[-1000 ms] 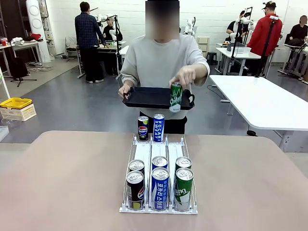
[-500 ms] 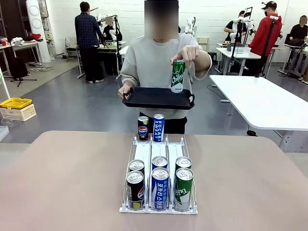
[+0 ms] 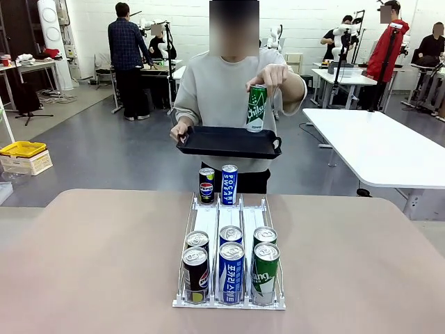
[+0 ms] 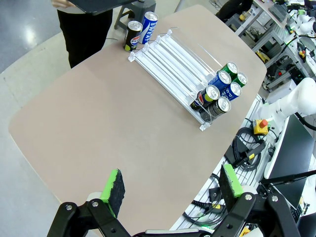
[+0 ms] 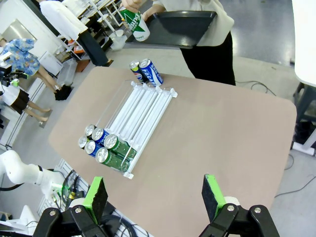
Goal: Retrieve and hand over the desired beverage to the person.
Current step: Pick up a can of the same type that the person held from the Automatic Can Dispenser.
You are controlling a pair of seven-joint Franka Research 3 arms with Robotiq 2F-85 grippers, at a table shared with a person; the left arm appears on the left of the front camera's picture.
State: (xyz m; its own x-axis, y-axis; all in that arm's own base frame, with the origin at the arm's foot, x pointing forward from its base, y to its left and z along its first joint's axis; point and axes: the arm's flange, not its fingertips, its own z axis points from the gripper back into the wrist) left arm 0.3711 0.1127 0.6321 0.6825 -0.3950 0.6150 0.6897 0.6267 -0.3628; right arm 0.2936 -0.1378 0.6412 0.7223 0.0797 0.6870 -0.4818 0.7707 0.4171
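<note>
Tan and bare but for one fixture, the surface [image 3: 90, 264] carries a clear three-lane rack [image 3: 206, 221] that seems built to feed cans toward the robot. At its near end sit two black Pepsi cans [image 3: 195, 275] in the left lane, two blue Pocari Sweat cans [image 3: 231, 271] in the middle and two green cans [image 3: 265, 273] on the right. A lone Pepsi can [image 3: 206, 185] and a lone Pocari can [image 3: 229, 184] stand upright by the rack's far end.

Across the surface the person [image 3: 215, 90] steadies a black tray [image 3: 222, 142] with one hand. The other hand grips a green Chilsung can [image 3: 256, 108] by its top just above the tray, label facing the robot, probably to show which drink is wanted. If so, the right lane's green cans are the target and the tray waits to receive one.

High above the surface, the left pincer [image 4: 172, 182] and right pincer [image 5: 154, 196] are both spread wide, pinching nothing, so retrieval has not yet begun.
</note>
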